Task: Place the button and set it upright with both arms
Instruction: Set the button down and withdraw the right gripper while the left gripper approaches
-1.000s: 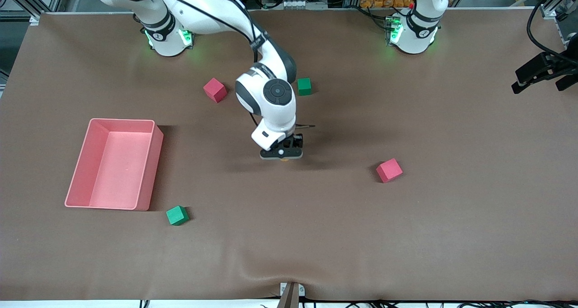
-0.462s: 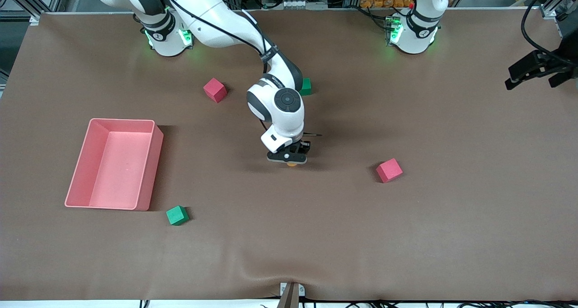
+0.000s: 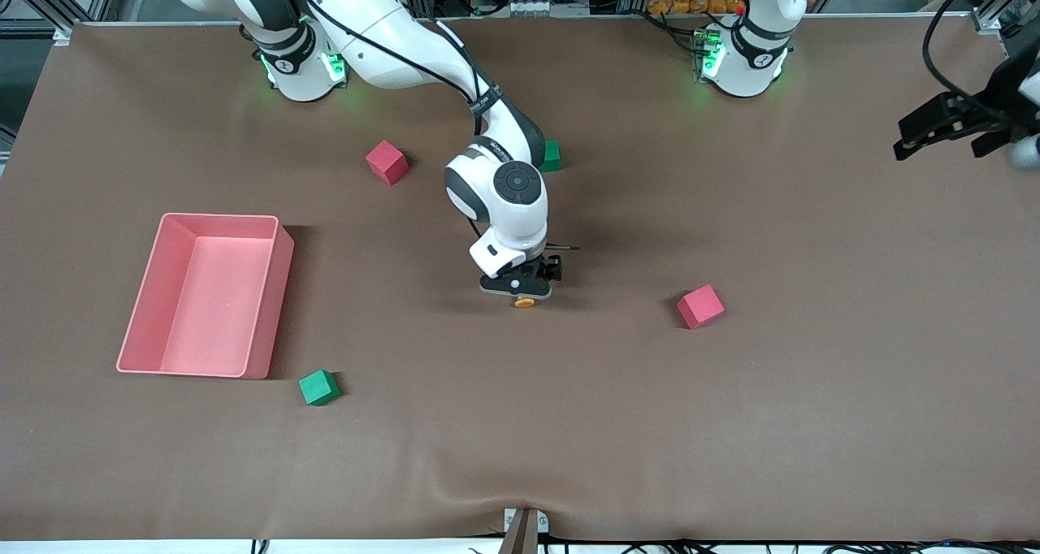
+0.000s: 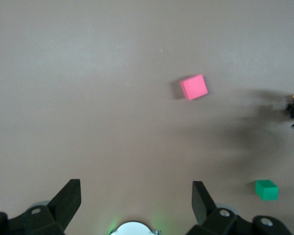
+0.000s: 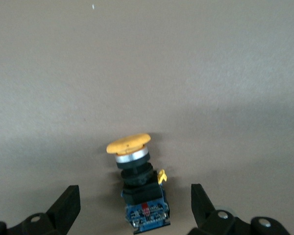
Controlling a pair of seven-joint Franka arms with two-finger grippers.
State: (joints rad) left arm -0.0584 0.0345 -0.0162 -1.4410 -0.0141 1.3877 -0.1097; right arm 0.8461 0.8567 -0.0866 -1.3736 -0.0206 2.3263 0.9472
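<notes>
The button (image 3: 524, 301) lies on its side on the brown table, near the middle. In the right wrist view its orange cap (image 5: 129, 143) points away from the gripper, with a black body and a blue base. My right gripper (image 3: 520, 284) is low over it and open. Its fingers (image 5: 68, 205) stand on either side of the button's base without touching it. My left gripper (image 3: 934, 127) is open and empty in the air over the left arm's end of the table. It also shows in the left wrist view (image 4: 136, 200).
A pink tray (image 3: 268, 294) stands toward the right arm's end. Pink cubes (image 3: 700, 306) (image 3: 387, 162) and green cubes (image 3: 318, 387) (image 3: 552, 155) lie scattered round the middle. The left wrist view shows a pink cube (image 4: 194, 87) and a green cube (image 4: 266, 189).
My right gripper has shifted a little toward the left arm's end, and the orange cap now shows below it. My left gripper has drifted toward the table's middle.
</notes>
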